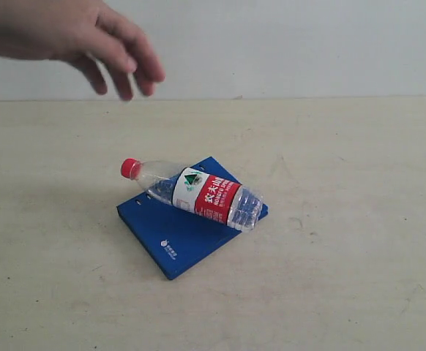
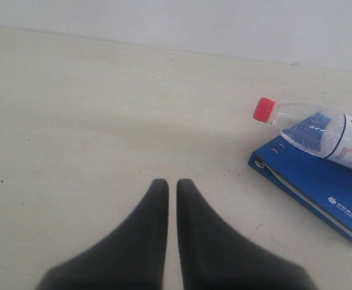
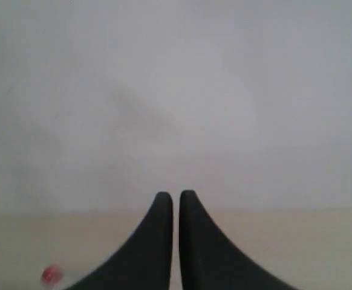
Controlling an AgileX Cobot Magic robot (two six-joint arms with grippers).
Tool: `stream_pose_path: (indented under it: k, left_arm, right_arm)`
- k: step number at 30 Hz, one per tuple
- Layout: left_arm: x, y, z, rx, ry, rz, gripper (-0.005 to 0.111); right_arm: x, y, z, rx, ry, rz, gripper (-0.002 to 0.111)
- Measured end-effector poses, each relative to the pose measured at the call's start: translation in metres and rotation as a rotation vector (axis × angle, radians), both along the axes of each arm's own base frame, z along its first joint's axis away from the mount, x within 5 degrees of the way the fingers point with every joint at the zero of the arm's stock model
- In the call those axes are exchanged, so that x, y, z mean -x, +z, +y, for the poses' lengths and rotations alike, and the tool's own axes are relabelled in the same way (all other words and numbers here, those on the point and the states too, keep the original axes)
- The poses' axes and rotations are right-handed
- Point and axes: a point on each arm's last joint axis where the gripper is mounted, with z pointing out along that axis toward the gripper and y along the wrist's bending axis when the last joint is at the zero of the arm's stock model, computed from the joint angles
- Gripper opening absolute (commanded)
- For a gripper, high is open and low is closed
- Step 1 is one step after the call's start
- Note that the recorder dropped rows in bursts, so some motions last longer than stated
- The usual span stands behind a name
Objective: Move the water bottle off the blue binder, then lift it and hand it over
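Observation:
The water bottle lies on its side across the blue binder, red cap toward the left and hanging past the binder's edge. The left wrist view shows the same bottle and binder off to one side of my left gripper, which is shut with nothing in it, well apart from them over bare table. My right gripper is shut and empty, facing the wall; a blurred bit of the red cap shows at the frame's corner. Neither gripper appears in the exterior view.
A person's hand hovers at the upper left, above and behind the bottle, fingers spread downward. The pale wooden table surrounds the binder. A white wall runs along the back edge.

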Motion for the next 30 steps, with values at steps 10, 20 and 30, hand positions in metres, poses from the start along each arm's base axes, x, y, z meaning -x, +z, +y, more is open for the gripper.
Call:
stream_pose_path:
  k: [10, 20, 30]
  left_arm:
    - [0.0, 0.0, 0.0, 0.0, 0.0, 0.0, 0.005]
    - [0.0, 0.0, 0.0, 0.0, 0.0, 0.0, 0.005]
    - [0.0, 0.0, 0.0, 0.0, 0.0, 0.0, 0.005]
  right_arm:
    - [-0.095, -0.08, 0.096, 0.488, 0.744, 0.467, 0.006]
    - [-0.175, -0.115, 0.182, 0.878, 0.569, 0.329, 0.067]
    - [-0.259, -0.088, 0.295, 0.669, 0.597, 0.239, 0.067]
